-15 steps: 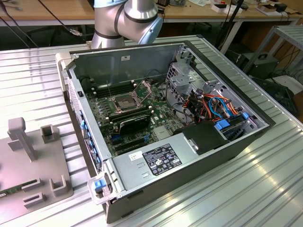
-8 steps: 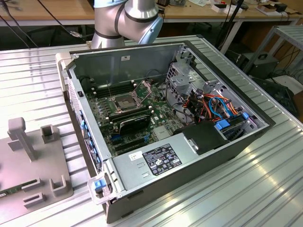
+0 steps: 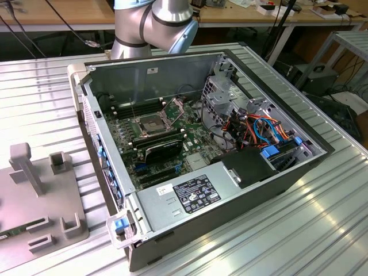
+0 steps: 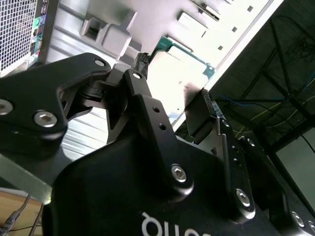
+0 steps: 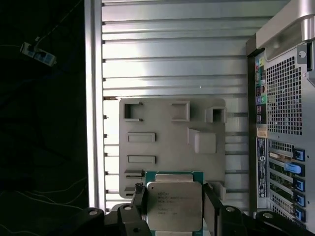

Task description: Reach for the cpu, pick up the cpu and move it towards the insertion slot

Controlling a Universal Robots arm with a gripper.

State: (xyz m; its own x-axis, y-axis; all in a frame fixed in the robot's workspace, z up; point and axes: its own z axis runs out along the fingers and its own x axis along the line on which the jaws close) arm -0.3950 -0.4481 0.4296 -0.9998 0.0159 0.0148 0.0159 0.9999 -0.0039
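The cpu [image 5: 174, 206] is a pale square chip on a green board, and my gripper [image 5: 174, 192] is shut on it, one dark finger on each side. It hangs well above the grey fixture plate [image 5: 167, 128]. In the second wrist view the cpu [image 4: 186, 61] sits between the same fingers [image 4: 147, 93] of the gripper [image 4: 173, 81]. In the exterior view the insertion slot [image 3: 150, 122] lies on the motherboard inside the open computer case. Its metal frame is raised and its centre is dark. The arm [image 3: 155, 23] stands behind the case.
The open computer case [image 3: 230, 190] holds memory slots, a black cooler block [image 3: 164, 146], a drive cage and bundled cables [image 3: 264, 129]. Its rear panel [image 5: 283, 98] faces the fixture plate [image 3: 34, 195], which carries upright posts and brackets. All of this stands on a ribbed metal table.
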